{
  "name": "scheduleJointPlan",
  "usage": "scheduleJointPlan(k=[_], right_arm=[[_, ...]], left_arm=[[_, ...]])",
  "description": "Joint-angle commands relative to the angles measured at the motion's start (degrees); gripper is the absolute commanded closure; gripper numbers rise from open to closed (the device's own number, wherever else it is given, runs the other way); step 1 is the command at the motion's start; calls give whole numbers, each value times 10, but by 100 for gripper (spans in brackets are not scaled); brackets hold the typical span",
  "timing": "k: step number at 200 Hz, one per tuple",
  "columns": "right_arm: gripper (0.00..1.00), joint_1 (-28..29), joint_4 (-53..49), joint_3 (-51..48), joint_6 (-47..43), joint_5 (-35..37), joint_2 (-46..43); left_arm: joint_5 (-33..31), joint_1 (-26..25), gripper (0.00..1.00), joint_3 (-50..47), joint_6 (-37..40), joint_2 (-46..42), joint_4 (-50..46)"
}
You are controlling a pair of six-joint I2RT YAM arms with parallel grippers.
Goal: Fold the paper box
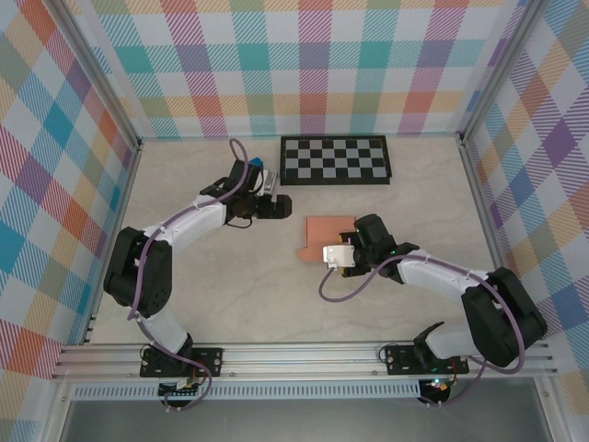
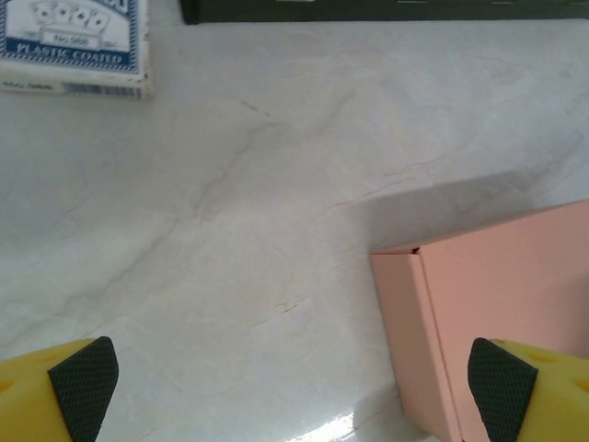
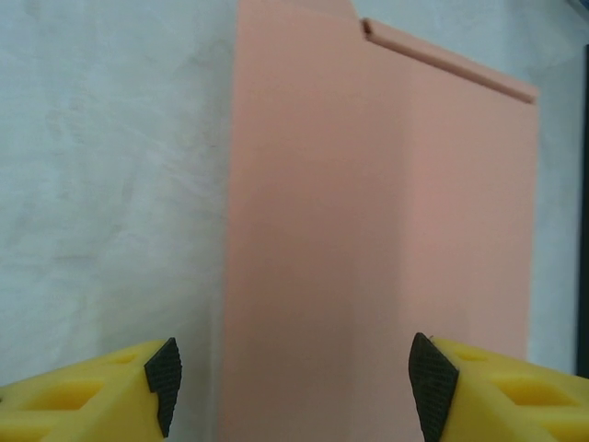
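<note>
The right gripper (image 3: 294, 379) has its jaws spread and empty, low over the near end of the paper box (image 3: 368, 230). The box is smooth salmon cardboard lying flat. Its long axis runs straight away from those jaws, with a narrow flap at its far end. Left of the box, the left gripper (image 2: 293, 391) hangs wide open, holding nothing. Beyond the box, a checkered mat (image 1: 336, 159) and a blue-and-white card pack (image 2: 74, 46) lie on the pale marbled table (image 1: 414, 212).

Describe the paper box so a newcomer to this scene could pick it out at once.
Find the black-and-white checkerboard mat at the far side of the table. Just nearer than it, mid-table, lies the paper box. It is plain salmon-orange and unmarked, unlike the printed blue-and-white card pack.
</note>
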Motion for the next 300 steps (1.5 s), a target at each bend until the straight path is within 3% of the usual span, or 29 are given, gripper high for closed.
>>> scheduleJointPlan(k=[1,31,82,156,230,267,280,300], right_arm=[[34,14,120,-12,-33,64,36],[43,28,154,-13,-36,98,72],[57,45,178,-25,-36,106,61],[64,47,114,-4,-20,93,21],[63,47,73,-7,-37,74,23],[55,46,70,13,-20,80,70],[48,42,37,21,-17,56,67],[46,34,-16,33,-2,26,54]], left_arm=[[-2,4,0,-18,-13,-23,15],[-14,4,0,-36,-12,-36,22],[-23,5,0,-54,-9,-54,26],[9,6,0,-66,2,-80,31],[17,6,0,-80,13,-96,92],[5,-4,0,-53,25,-19,123],[6,-10,0,-27,29,24,121],[-7,-28,0,19,57,83,109]])
